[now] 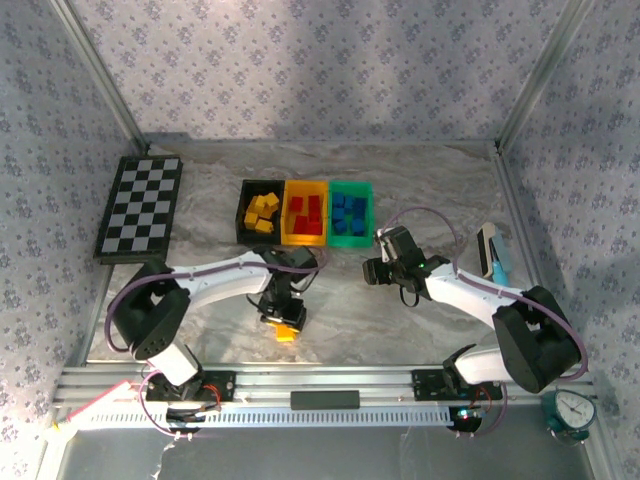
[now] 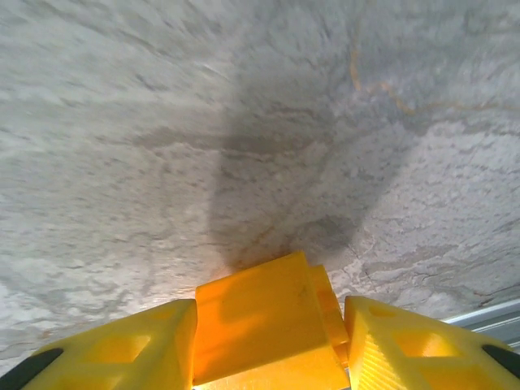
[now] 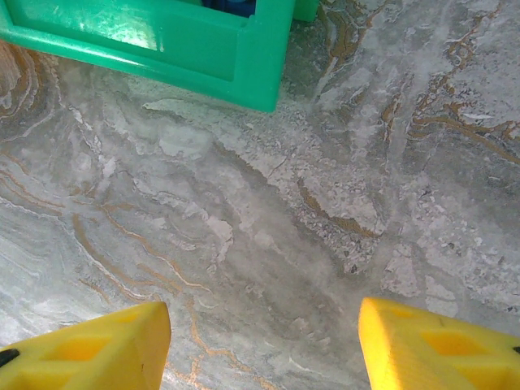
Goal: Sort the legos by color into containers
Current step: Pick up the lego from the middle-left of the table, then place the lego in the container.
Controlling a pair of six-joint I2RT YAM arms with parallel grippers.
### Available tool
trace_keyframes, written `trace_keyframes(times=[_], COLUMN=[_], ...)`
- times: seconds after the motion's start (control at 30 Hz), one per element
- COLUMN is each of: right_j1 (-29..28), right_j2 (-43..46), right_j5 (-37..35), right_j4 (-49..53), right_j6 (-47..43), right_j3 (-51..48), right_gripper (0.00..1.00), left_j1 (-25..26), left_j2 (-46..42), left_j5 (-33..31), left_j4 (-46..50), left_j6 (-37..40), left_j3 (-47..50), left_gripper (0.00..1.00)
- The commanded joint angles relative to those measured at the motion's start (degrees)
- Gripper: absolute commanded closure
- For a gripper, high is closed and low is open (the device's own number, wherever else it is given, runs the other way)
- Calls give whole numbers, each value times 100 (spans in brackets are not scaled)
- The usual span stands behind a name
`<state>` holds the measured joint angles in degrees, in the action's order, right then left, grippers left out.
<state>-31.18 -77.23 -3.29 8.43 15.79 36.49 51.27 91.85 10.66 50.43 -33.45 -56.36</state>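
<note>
My left gripper [image 1: 284,322] points down at the table in front of the bins, shut on a yellow lego [image 1: 287,334]. The left wrist view has that lego [image 2: 260,313] wedged between the yellow fingers of the left gripper [image 2: 270,345], just above the marble. The black container [image 1: 243,212] holds yellow legos [image 1: 262,213], the yellow container [image 1: 305,184] red legos [image 1: 306,213], and the green container [image 1: 352,241] blue legos [image 1: 348,212]. My right gripper [image 1: 375,270] hovers open near the green container's front right corner [image 3: 162,41]. Nothing lies between the right gripper's [image 3: 264,345] fingers.
A black-and-white checkerboard [image 1: 140,208] lies at the back left. A white and blue object [image 1: 492,250] stands by the right wall. A metal rail [image 1: 320,385] runs along the near edge, with a round gauge [image 1: 572,413] at its right end.
</note>
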Motion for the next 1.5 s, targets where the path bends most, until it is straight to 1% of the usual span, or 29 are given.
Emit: trace_keyframes(times=[0.0, 0.1, 0.3, 0.37, 0.5, 0.57, 0.63, 0.73, 0.8, 0.93, 1.03, 1.07, 1.13, 1.17, 1.23, 1.37, 1.47], right_j1=[-50, -56, -62, -56, -63, -64, -57, -55, -60, -61, -54, -50, -55, -46, -44, -43, -38], right_j2=[134, 133, 144, 142, 136, 130, 126, 122, 130, 169, 165, 156, 145, 130, 113, 61, 51], right_j5=[-101, -97, -128, -125, -134, -144, -151, -200, -233, -296, -321, -326, -326, -320, -306, -301, -308], right_j4=[122, 117, 128, 127, 127, 128, 129, 154, 167, 199, 203, 198, 198, 188, 172, 170, 161], right_j6=[-23, -23, -26, -23, -23, -23, -25, -24, -24, -23, -23, -23, -23, -23, -19, -15, -8], right_j3=[95, 94, 95, 95, 90, 96, 95, 104, 104, 103, 95, 95, 103, 104, 104, 105, 106], right_gripper=[36, 36, 36, 36, 36, 36, 36, 36, 36, 36, 36, 36, 36, 36, 36, 36, 36], left_j1=[-311, -701, -1654, -1947, -2306, -2453, -2653, -2951, -3054, -3142, -3158, -3158, -3158, -3158, -3158, -3158, -3158], left_j2=[-337, -501, -625, -597, -458, -357, -145, 360, 698, 1277, 1571, 1625, 1727, 1752, 1705, 1302, 843], left_j5=[-210, -339, -565, -842, -1582, -1796, -1765, -1424, -1323, -1344, -1183, -1103, -1000, -995, -1004, -1026, -1065], left_j4=[211, 230, 24, -54, -264, -554, -910, -1056, -1077, -1100, -1111, -1123, -1124, -1118, -1292, -1625, -1984], left_j6=[216, 413, 820, 969, 1240, 1354, 1410, 1444, 1509, 1613, 1592, 1577, 1556, 1546, 1509, 1486, 1474], left_j3=[-247, -448, -918, -1216, -1894, -2112, -2275, -2739, -3050, -3553, -3741, -3725, -3728, -3725, -3640, -3185, -2711], left_gripper=[53, 53, 53, 52, 52, 53, 53, 52, 52, 52, 48, 46, 31, 26, 20, 19, 19])
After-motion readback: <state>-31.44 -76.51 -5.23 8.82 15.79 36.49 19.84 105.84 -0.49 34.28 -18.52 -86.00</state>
